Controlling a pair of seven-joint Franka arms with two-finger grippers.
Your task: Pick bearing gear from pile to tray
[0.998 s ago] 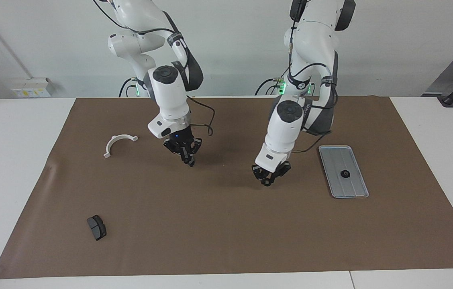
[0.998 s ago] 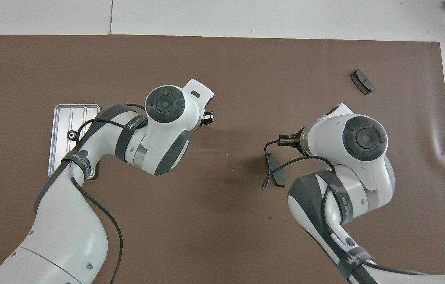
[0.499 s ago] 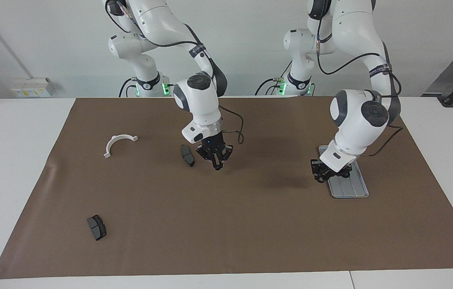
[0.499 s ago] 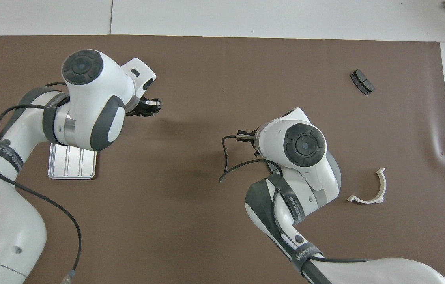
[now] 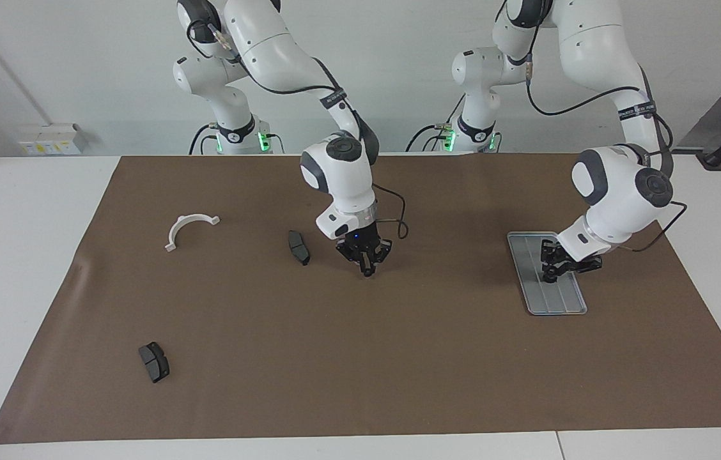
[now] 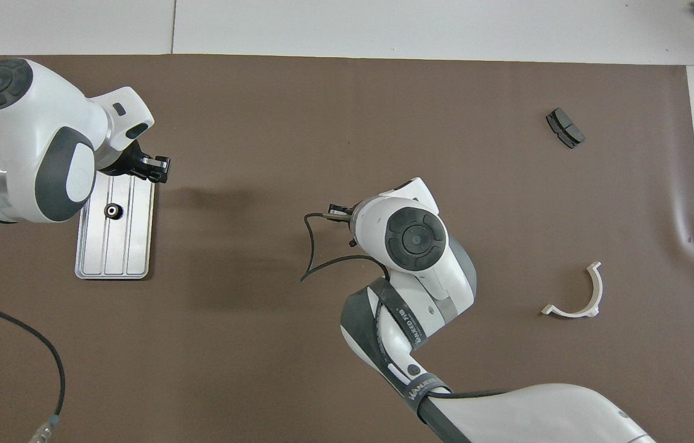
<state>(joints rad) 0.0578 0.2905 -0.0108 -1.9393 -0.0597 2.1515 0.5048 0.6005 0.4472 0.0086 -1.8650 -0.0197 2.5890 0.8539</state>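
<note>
While the left gripper hovers over the tray, grip unreadable, right gripper likewise, no legible writing.

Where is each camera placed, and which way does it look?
Facing view: high across the table, looking at both robots; shows whole arms, bases, the left gripper over the tray, the right gripper over the brown mat.
Overhead view: high above the robots' end, looking steeply down; arms enter from the left and the bottom.
Shared: tray with a black gear, white bracket, one brake pad.
</note>
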